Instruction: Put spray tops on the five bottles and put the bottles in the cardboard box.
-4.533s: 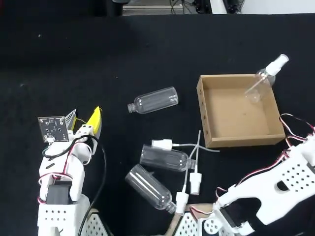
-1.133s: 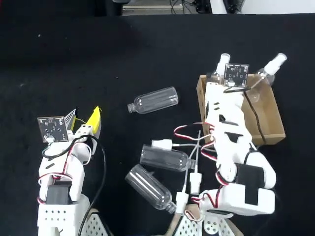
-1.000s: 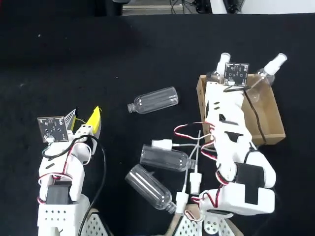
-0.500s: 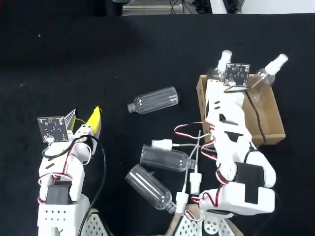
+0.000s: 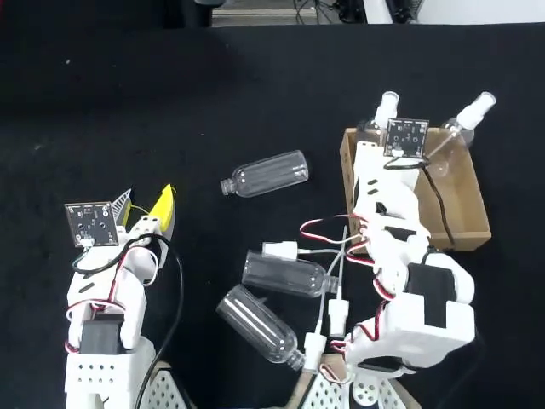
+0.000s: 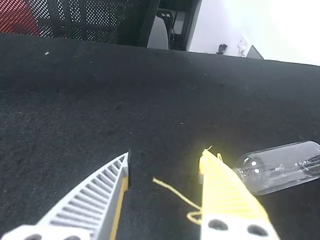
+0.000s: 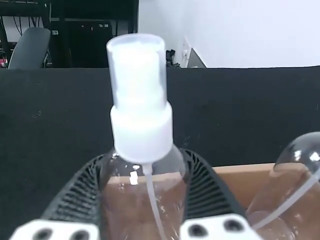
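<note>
Black cloth covers the table [image 5: 255,77]. At the far corner of the cardboard box [image 5: 464,236], the right gripper [image 7: 145,157] is clamped on a capped bottle [image 7: 139,105]. The left gripper [image 6: 165,156] rests spread apart, near an uncapped bottle [image 5: 266,174].

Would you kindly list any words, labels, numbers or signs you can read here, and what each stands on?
No text can be read in any view.
The clear bottles, the spray tops and the cardboard box show no labels or print.
Any marking on the small boards on the wrists is too small to read.
</note>
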Robot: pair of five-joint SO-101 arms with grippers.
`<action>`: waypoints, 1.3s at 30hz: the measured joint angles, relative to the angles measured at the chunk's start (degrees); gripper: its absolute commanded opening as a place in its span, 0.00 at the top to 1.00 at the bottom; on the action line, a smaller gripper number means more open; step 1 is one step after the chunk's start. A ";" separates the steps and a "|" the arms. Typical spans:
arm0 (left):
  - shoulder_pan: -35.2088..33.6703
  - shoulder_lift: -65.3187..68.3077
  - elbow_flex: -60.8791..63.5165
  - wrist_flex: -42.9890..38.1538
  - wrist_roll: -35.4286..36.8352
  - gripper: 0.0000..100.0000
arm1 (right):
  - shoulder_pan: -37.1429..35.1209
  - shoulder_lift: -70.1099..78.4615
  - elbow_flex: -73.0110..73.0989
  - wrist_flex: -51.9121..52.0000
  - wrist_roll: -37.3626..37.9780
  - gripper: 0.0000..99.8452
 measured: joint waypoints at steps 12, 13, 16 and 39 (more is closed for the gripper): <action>0.00 0.00 0.00 0.00 0.00 0.79 | -0.53 0.00 0.00 0.00 0.09 0.90; 0.00 0.00 0.00 0.00 0.00 0.79 | -0.79 0.00 0.00 0.00 0.09 0.88; 0.00 0.00 0.00 0.00 0.00 0.79 | -1.76 0.00 0.09 -0.09 0.09 0.84; 0.00 0.00 0.00 0.00 0.00 0.79 | -3.08 0.09 2.46 -0.09 0.00 0.67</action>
